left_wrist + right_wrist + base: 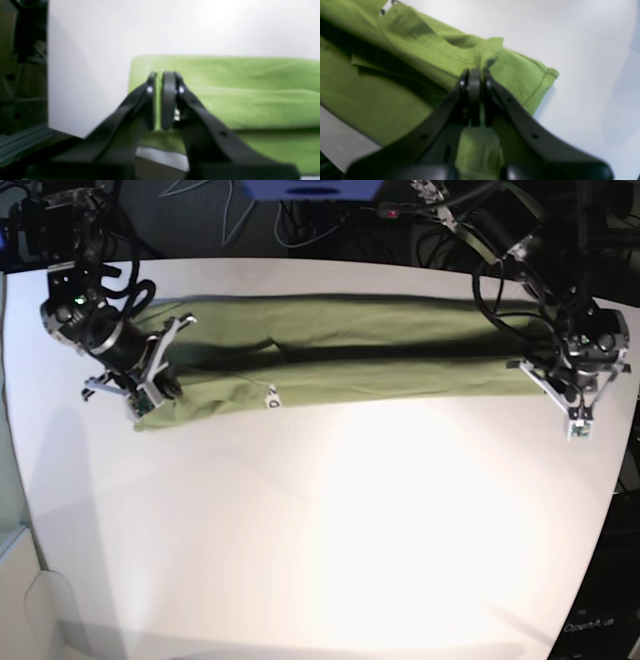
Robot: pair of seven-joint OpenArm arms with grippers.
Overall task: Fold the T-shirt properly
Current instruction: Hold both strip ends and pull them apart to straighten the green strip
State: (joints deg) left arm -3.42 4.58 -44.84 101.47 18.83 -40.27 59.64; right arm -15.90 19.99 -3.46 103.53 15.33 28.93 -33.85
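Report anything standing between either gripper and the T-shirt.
Nothing visible does. The left gripper and the right gripper are each already shut on the T-shirt, one at each end of the long folded strip. The table around the shirt shows no other object.

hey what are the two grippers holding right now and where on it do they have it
Both hold the T-shirt. The left gripper is shut on one short end of the folded strip; the right gripper pinches the opposite end, beside a sleeve hem.
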